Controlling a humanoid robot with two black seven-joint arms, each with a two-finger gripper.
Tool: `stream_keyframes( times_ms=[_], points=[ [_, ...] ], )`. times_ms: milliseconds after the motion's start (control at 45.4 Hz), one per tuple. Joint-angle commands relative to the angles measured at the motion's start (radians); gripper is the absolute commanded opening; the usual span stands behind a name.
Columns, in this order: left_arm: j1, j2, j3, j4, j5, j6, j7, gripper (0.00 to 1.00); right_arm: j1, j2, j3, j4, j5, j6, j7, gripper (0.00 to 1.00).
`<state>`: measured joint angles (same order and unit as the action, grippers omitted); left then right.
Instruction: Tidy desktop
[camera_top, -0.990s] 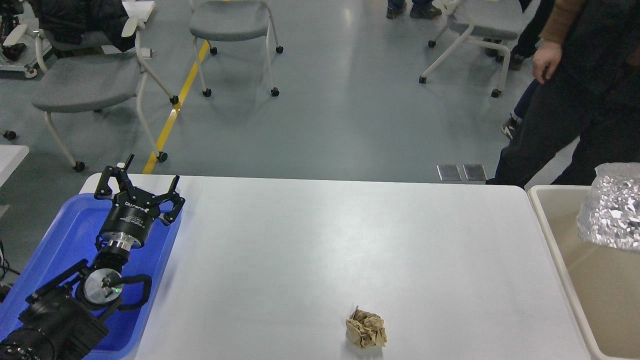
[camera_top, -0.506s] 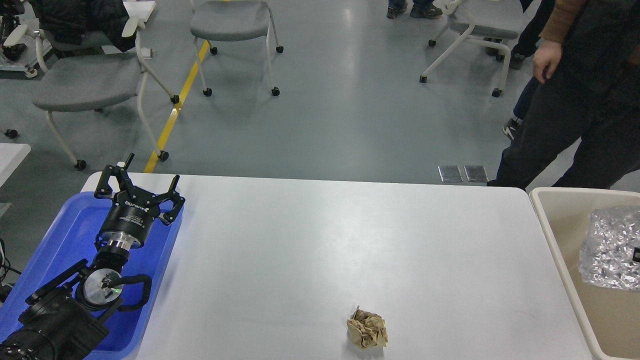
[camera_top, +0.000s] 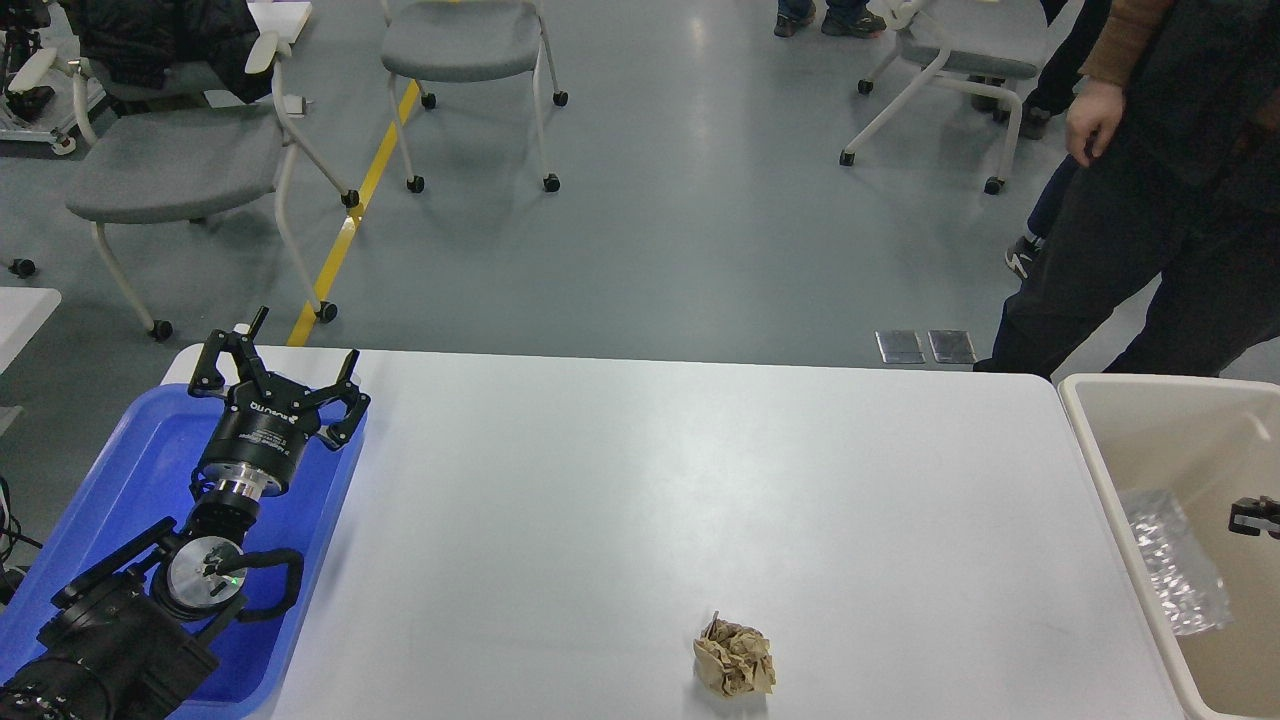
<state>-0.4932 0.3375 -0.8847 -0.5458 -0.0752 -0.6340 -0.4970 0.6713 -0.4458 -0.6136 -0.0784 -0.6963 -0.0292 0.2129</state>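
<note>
Over the blue plastic tray at the left edge of the wide white tabletop, the black left gripper, fingers spread wide, holding nothing. Near the front edge, a crumpled brown paper ball. In the beige bin at right, crinkled clear plastic wrap; beside it a sliver of the right gripper, state impossible to tell.

head view: single camera, high, faces forward and down | near: white desktop fills lower half | far: grey floor, chairs beyond
</note>
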Motion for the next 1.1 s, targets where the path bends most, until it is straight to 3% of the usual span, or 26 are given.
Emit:
stream_keyframes(
  times_ms=[0, 176, 440, 638, 1078],
  points=[
    [-0.001, 0.000, 0.001, 0.000, 0.000, -0.001, 0.000, 1.00, 0.010, 0.010, 0.084, -0.003, 0.231, -0.005, 0.000, 1.00],
    [-0.001, 0.000, 0.000, 0.000, 0.000, -0.001, 0.000, 1.00, 0.077, 0.015, 0.380, -0.001, 0.555, 0.011, -0.010, 1.00],
    [0.001, 0.000, 0.001, 0.000, 0.000, 0.000, 0.000, 1.00, 0.155, 0.038, 0.667, 0.051, 0.646, 0.041, -0.017, 1.00],
    [0.001, 0.000, 0.001, 0.000, 0.000, 0.000, 0.000, 1.00, 0.177, 0.009, 0.975, 0.173, 0.774, 0.190, -0.020, 1.00],
    [0.001, 0.000, 0.001, 0.001, 0.000, 0.002, -0.002, 1.00, 0.111, 0.012, 1.278, 0.561, 0.790, 0.301, -0.044, 1.00]
  ],
)
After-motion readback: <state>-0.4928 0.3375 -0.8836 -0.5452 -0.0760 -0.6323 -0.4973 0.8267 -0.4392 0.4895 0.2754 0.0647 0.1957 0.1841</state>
